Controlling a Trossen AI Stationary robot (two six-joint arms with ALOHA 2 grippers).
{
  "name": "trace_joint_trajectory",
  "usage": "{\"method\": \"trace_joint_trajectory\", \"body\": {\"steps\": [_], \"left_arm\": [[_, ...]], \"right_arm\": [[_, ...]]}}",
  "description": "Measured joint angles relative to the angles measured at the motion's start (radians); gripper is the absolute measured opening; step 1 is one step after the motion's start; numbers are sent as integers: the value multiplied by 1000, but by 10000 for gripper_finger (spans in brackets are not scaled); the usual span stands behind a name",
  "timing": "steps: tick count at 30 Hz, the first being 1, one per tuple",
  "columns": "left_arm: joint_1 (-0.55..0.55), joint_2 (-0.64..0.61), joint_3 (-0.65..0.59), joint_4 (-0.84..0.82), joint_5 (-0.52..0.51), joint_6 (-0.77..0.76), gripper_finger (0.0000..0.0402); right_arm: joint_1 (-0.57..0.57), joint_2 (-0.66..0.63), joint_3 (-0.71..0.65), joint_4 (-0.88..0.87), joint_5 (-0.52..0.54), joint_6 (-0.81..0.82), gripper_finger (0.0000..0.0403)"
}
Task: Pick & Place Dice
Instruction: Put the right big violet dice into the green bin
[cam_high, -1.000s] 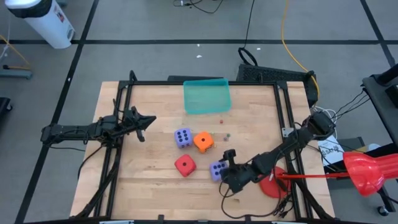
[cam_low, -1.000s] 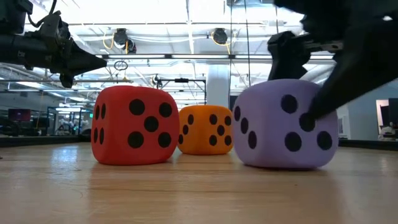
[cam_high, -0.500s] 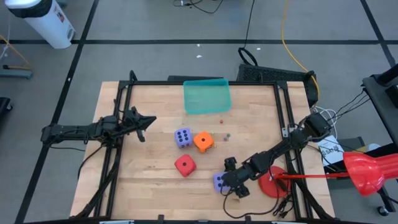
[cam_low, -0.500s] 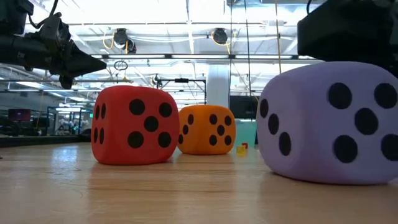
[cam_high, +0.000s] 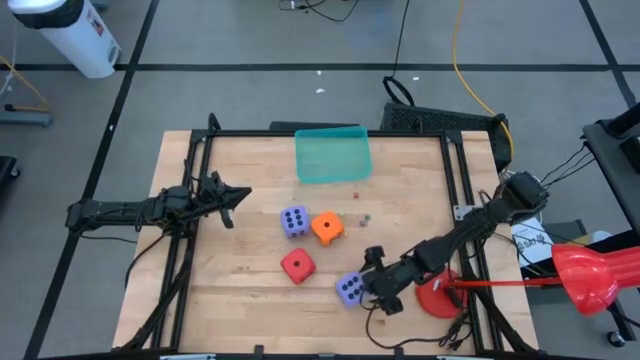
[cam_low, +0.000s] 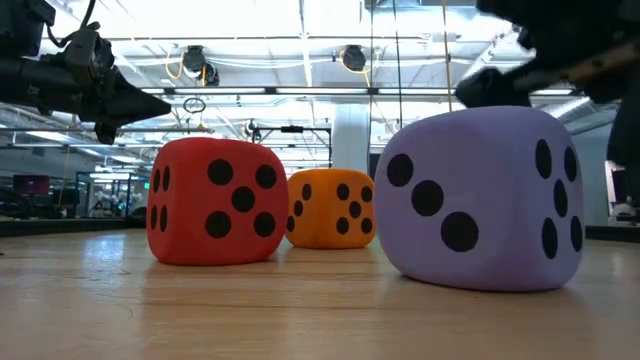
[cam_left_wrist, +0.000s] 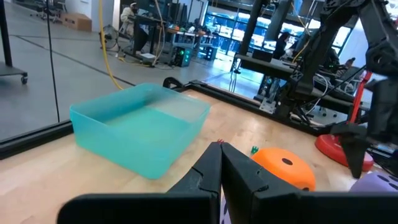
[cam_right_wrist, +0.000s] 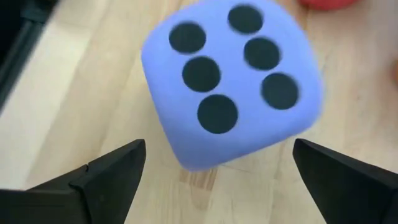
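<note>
While the right gripper (cam_high: 372, 290) hangs low in the lower right part of the high view, its two fingers (cam_right_wrist: 109, 171) stand wide apart and hold nothing. A purple die (cam_high: 350, 289) sits on the wooden table (cam_high: 250, 285) right at the tips of those fingers, just to their left in the high view. In the right wrist view this die (cam_right_wrist: 233, 84) fills the middle of the frame, with six dark dots on the face looking at the camera, and one finger shows at each lower corner. In the low view the same die (cam_low: 480, 200) is big and close on the right side.

A red die (cam_high: 297, 265) sits to the left of it, near the middle of the table. An orange die (cam_high: 326, 227) sits higher up in the high view, and the second purple die (cam_high: 294, 221) is right beside it on its left. The two look like they touch.

A blue-green tray (cam_high: 333, 155) lies at the top middle of the table, well apart from the dice. A red round disc (cam_high: 438, 296) lies at the lower right, under the right arm.

The left gripper (cam_high: 243, 194) waits at the left side of the table, pinched shut with nothing in it.
</note>
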Motion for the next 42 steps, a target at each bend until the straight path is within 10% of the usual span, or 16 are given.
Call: {"method": "trace_joint_trajectory", "body": {"steps": [8, 15, 22, 42], "left_arm": [[0, 0, 0, -1, 0, -2, 10], [0, 0, 0, -1, 0, 2, 10], [0, 0, 0, -1, 0, 3, 10], [0, 0, 0, -15, 0, 4, 10]], "right_arm": [[-3, -139, 0, 24, 48, -243, 400], [-90, -127, 1, 124, -111, -452, 400], [-137, -90, 1, 137, -259, -429, 400], [-171, 142, 2, 223, -265, -376, 400]]}}
